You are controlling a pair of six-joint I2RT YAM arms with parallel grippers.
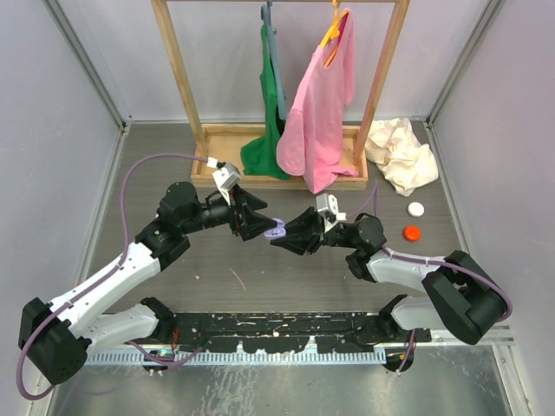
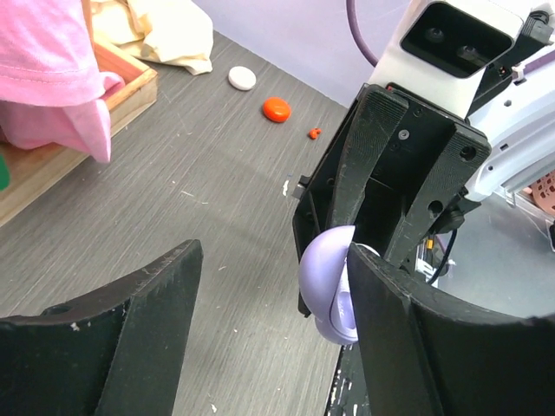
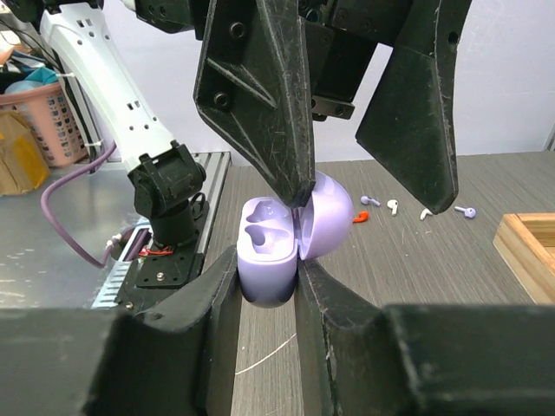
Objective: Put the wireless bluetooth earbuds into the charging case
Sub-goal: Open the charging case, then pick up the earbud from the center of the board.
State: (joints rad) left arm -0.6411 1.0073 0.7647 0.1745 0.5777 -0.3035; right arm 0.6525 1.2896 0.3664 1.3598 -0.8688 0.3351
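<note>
Over the table (image 1: 251, 286), the right claw (image 3: 269, 282) clamps the open case (image 3: 270, 247), hiding its lower half, while the left claw (image 2: 276, 260) stands spread, one finger covering the hinge, and the earbuds (image 3: 392, 206) lie tiny and indistinct beyond.

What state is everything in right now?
charging case, open, wells empty
right gripper, shut on charging case
left gripper, open, fingertip at charging case
earbuds, loose on table
pink shirt, hanging on rack
cream cloth, crumpled
</note>
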